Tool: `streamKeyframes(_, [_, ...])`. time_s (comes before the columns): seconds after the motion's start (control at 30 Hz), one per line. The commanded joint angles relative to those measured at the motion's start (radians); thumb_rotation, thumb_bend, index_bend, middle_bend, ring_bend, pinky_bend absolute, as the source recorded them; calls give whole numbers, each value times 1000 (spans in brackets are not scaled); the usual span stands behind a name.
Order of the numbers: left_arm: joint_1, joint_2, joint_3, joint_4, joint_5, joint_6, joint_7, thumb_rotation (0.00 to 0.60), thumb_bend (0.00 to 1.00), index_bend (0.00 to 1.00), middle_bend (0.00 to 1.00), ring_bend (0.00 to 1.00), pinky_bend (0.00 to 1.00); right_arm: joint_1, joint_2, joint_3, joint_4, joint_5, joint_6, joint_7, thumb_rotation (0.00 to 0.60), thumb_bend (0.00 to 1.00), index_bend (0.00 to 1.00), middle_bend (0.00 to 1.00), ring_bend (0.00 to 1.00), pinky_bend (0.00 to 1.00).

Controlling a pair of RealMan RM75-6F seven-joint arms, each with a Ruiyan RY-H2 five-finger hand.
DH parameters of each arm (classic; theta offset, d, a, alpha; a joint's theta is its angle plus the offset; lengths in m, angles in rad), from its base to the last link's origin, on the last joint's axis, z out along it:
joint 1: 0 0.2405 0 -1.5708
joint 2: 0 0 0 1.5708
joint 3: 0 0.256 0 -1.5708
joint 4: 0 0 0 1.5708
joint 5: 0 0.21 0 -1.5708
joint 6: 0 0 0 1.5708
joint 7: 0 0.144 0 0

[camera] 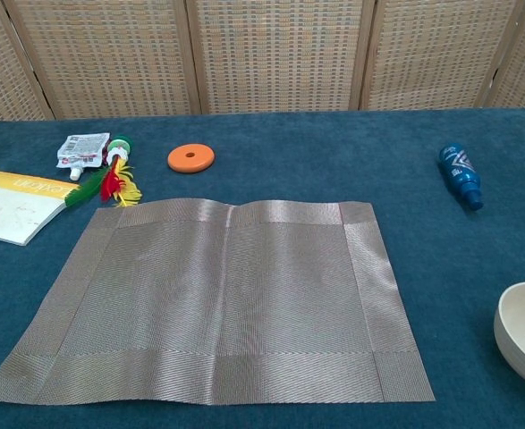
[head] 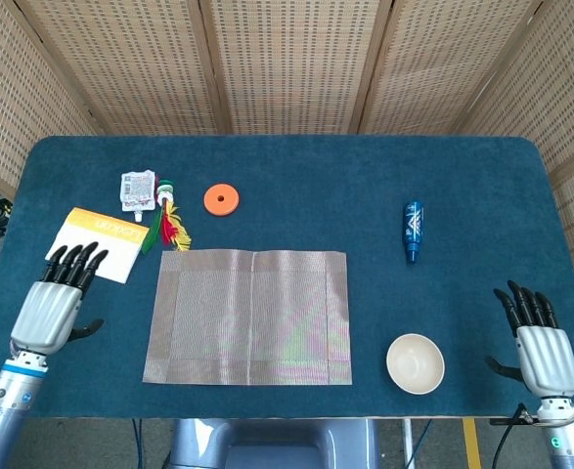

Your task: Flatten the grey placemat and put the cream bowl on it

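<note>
The grey placemat lies spread flat in the middle of the table, with a faint crease down its centre. To its right, near the front edge, the cream bowl stands upright on the blue cloth. My left hand hovers well left of the mat, fingers apart and holding nothing. At the front right corner my right hand is also open and empty, right of the bowl. Neither hand shows in the chest view.
A blue bottle lies at the right. At the back left are an orange disc, a white pouch, a red, yellow and green feather toy and a yellow-white booklet.
</note>
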Motion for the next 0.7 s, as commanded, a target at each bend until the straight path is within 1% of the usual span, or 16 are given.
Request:
streamKeyframes(0.03, [8, 4, -11, -9, -10, 2, -1, 600, 0, 0, 0, 0, 0, 5, 8, -49, 60, -120, 12, 63, 600, 0, 177, 0, 0, 0])
streamKeyframes(0.07, [10, 6, -14, -9, -11, 3, -3, 600, 0, 0, 0, 0, 0, 9, 11, -61, 77, -148, 12, 80, 600, 0, 183, 0, 0, 0])
streamKeyframes(0.2, [19, 15, -33, -9, -18, 7, -13, 600, 0, 0, 0, 0, 0, 39, 14, -133, 184, -299, 6, 200, 600, 0, 211, 0, 0, 0])
streamKeyframes(0.3, [23, 19, -40, -8, -20, 7, -17, 600, 0, 0, 0, 0, 0, 54, 12, -166, 220, -354, 0, 252, 600, 0, 229, 0, 0, 0])
streamKeyframes(0.33, [26, 22, -45, -7, -24, 7, -20, 600, 0, 0, 0, 0, 0, 71, 2, -201, 239, -411, -20, 271, 600, 0, 234, 0, 0, 0])
streamKeyframes(0.43, [28, 25, -51, -7, -23, 0, -22, 600, 0, 0, 0, 0, 0, 91, -29, -213, 282, -447, -28, 277, 600, 0, 242, 0, 0, 0])
streamKeyframes(0.7, [34, 28, -62, -6, -24, -16, -19, 600, 0, 0, 0, 0, 0, 139, -96, -207, 315, -451, -86, 260, 600, 0, 262, 0, 0, 0])
